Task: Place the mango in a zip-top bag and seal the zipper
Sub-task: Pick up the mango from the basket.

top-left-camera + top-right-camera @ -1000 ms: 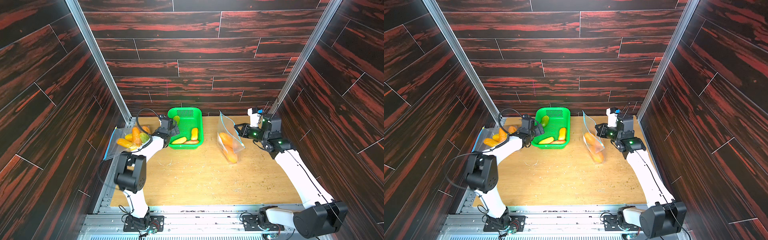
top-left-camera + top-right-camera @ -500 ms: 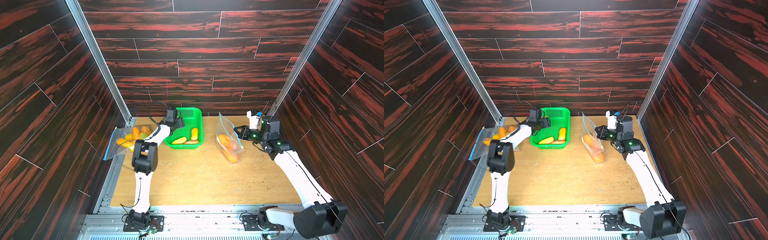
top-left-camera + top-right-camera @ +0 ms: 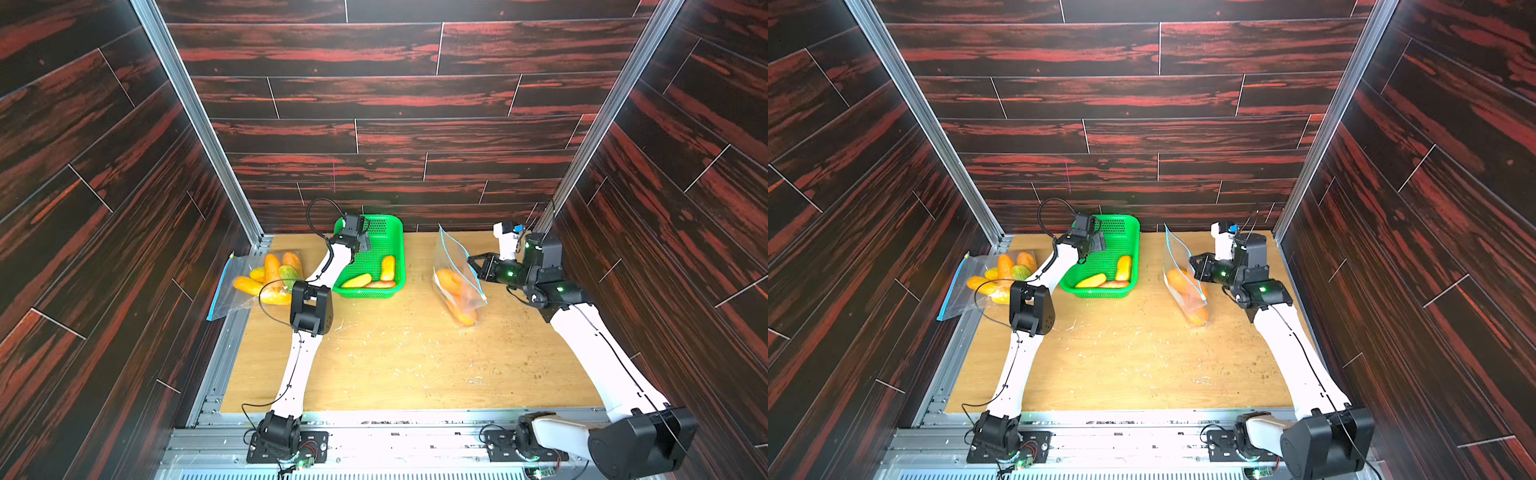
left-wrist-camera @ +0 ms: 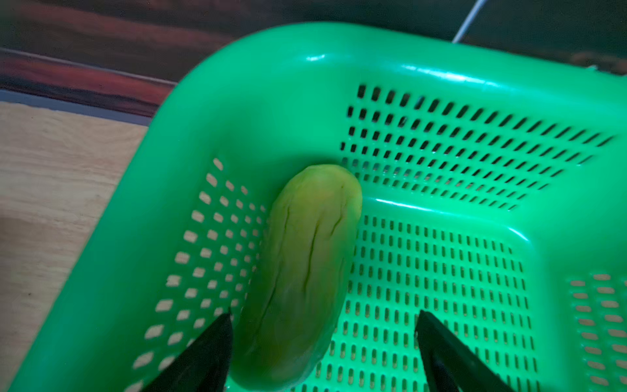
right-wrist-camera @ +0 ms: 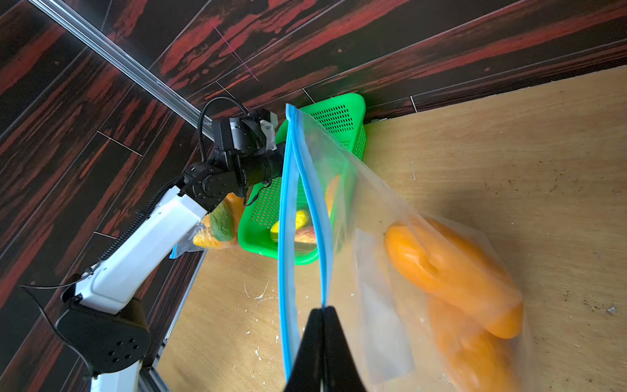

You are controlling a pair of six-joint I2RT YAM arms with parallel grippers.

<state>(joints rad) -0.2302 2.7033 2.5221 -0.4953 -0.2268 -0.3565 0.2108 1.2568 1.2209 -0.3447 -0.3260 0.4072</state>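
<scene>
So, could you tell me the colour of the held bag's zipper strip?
Light blue zipper strip, clearest in the right wrist view.

Left arm [image 3: 299, 365]: reaches forward, elbow raised, forearm angled toward the far side.
Left gripper [image 4: 324, 315]: jaws spread wide, tilted downward.
Right arm [image 3: 582, 328]: stretched forward, wrist bent inward.
Right gripper [image 5: 324, 310]: jaws pressed tight together.
</scene>
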